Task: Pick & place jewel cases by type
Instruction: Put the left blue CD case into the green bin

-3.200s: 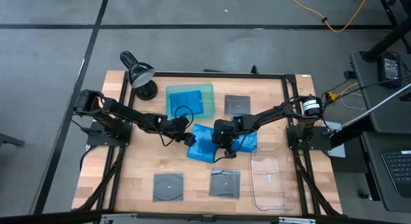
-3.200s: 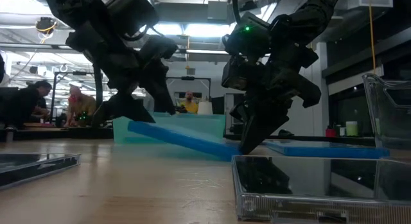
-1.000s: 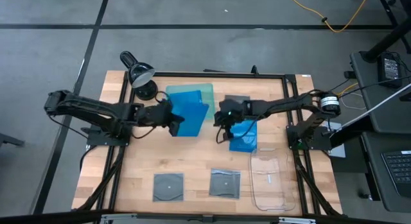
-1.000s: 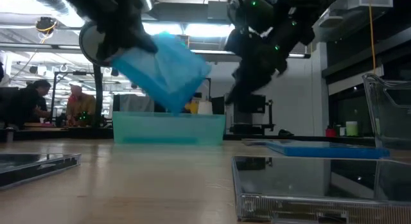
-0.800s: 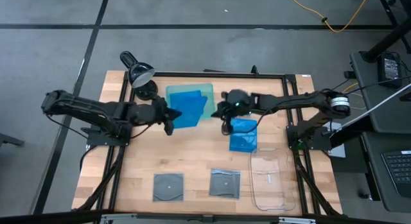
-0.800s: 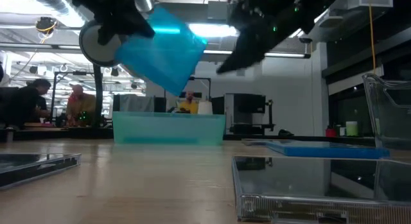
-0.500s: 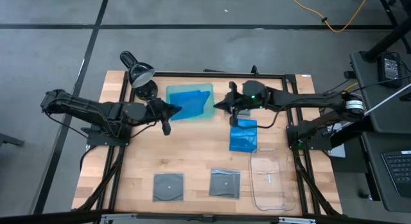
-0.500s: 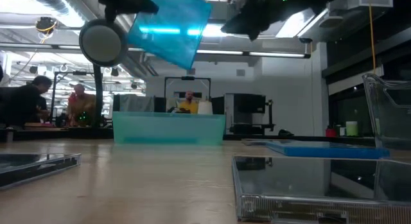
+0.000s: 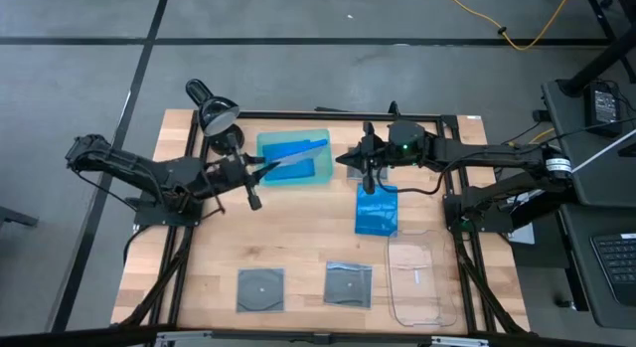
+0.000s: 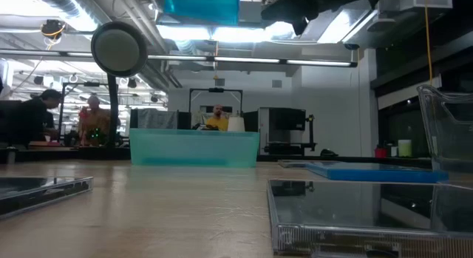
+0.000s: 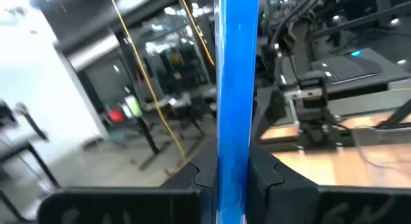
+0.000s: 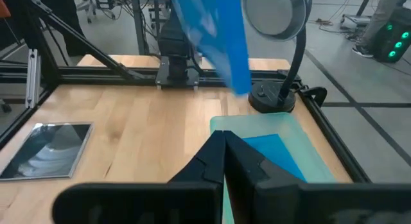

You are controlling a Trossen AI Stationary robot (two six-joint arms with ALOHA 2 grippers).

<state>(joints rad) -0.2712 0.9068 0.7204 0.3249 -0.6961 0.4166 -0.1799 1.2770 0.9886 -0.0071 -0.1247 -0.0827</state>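
A blue jewel case [image 9: 295, 156] is held clenched in the left gripper [image 9: 260, 166] jaws, raised over the green tray [image 9: 320, 175] at the far desk [image 9: 298, 243]. It should be levelled and lowered before release. The right gripper [image 9: 348, 160], jaws closed empty, waits just right.

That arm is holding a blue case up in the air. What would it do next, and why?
Probably lower it and let go. The left gripper is shut on the blue case, held above the green tray, where another blue case already lies. The right gripper is shut and holds nothing.
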